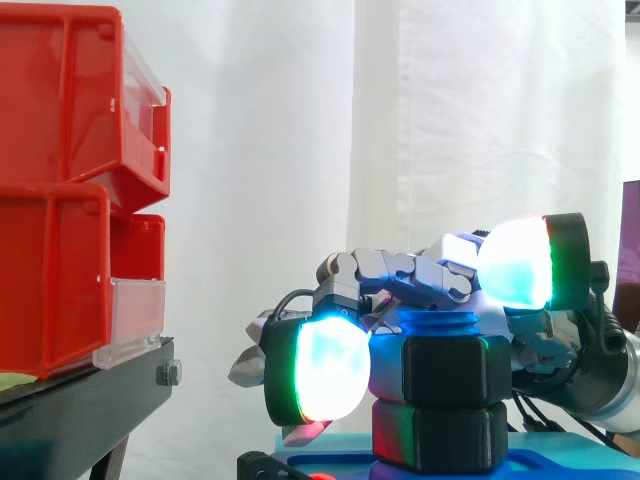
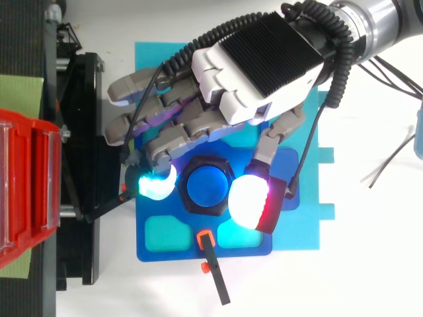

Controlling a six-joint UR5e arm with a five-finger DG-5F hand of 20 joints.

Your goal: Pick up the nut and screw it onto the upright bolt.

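Black and six-sided, the nut [image 1: 440, 368] sits on the blue bolt [image 2: 207, 187], whose top I can see through the nut's middle from above. My hand [image 2: 258, 63] reaches in from about 1 o'clock in the top view, palm down over the blue plate [image 2: 144, 247]. Its fingers are curled around the nut but not clamped on it, with one glowing pad [image 2: 156, 185] at the nut's 9 o'clock and the thumb's pad at 4 o'clock. Other fingers fan toward 10 o'clock, holding nothing. Red bins [image 1: 60, 270] stand at 9 o'clock in the side view.
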